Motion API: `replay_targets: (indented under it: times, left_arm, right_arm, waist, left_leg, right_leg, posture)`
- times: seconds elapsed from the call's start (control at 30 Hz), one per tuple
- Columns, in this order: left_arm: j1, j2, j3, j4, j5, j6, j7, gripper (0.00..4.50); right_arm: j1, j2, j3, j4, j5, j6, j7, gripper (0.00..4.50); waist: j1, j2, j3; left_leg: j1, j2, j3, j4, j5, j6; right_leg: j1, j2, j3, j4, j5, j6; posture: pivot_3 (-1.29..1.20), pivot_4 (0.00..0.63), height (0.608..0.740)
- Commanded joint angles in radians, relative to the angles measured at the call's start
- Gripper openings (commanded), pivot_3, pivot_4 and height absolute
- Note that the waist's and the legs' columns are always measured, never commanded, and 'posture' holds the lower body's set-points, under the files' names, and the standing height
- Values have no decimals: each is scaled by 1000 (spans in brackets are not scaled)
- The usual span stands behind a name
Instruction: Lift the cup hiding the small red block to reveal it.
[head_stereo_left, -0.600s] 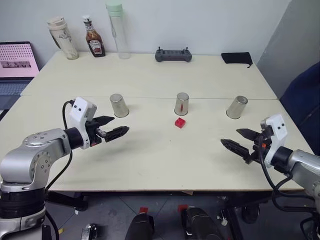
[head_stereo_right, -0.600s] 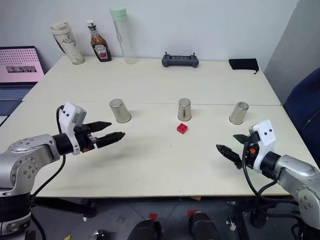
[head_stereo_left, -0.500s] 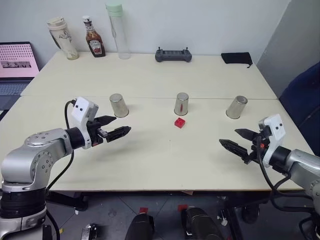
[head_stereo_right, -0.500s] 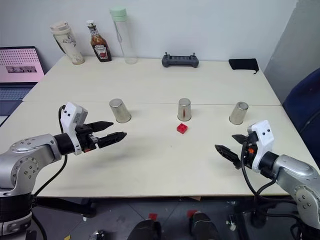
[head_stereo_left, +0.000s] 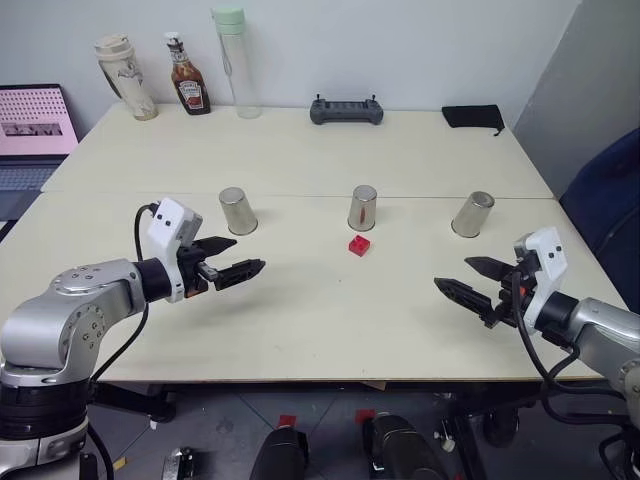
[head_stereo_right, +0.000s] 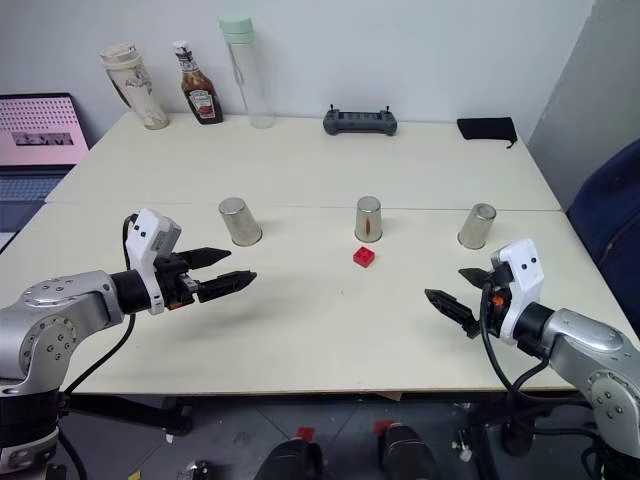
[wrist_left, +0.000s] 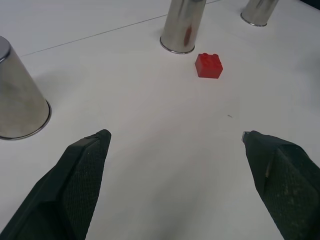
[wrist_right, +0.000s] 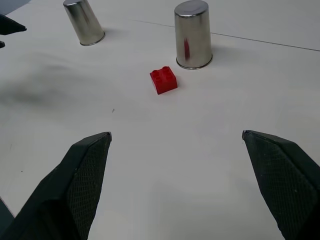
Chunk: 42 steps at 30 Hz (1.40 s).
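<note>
Three upturned cups (head_stereo_left: 363, 207), one bare red block (head_stereo_left: 360, 245), two wide-open, empty sets of fingers (head_stereo_left: 232, 259).

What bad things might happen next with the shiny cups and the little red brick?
1. The red brick lies in the open just in front of the middle cup, so a hand reaching for that cup might knock it away.
2. All three cups stand upside down and look alike; the robot could lift the wrong one, such as the left cup.
3. Both the left hand and the right hand are open and far from the cups, so a grab may slip.
</note>
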Motion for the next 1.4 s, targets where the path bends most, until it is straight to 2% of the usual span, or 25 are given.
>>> replay_targets:
  times: [0.03,0.3,0.43,0.63,1.4]
  left_arm:
    - [12,26,-5,-32,2,-27,-22,4500]
    - [24,-6,-33,-51,7,-68,-17,4500]
    - [19,-5,6,-35,-51,-64,-66,4500]
    - [0,4,-5,-23,-11,-95,-38,4500]
    - [21,6,-24,-3,31,-184,-43,4500]
  right_arm:
    - [15,-3,-27,-28,-6,-27,-27,4451]
    - [49,2,-30,-34,3,-47,-46,4451]
    - [55,4,-45,-43,28,-48,-45,4451]
    - [34,3,-43,-37,71,-25,-55,4451]
    - [27,1,-20,-11,42,-76,-78,4451]
  waist:
    - [1,0,0]
    - [4,0,0]
    - [5,0,0]
    - [5,0,0]
    - [6,0,0]
  left_leg:
    - [0,0,0,0,0,0]
    - [1,0,1,0,0,0]
    - [0,0,1,1,0,0]
    - [0,0,1,0,0,0]
    - [1,0,1,1,0,0]
  right_leg:
    - [0,0,0,0,0,0]
    - [0,0,1,0,0,0]
    - [0,0,1,0,0,0]
    - [0,0,1,1,0,0]
    - [0,0,1,1,0,0]
  posture:
    - [0,150,740]
    - [0,150,740]
    - [0,150,740]
    - [0,150,740]
    - [0,150,740]
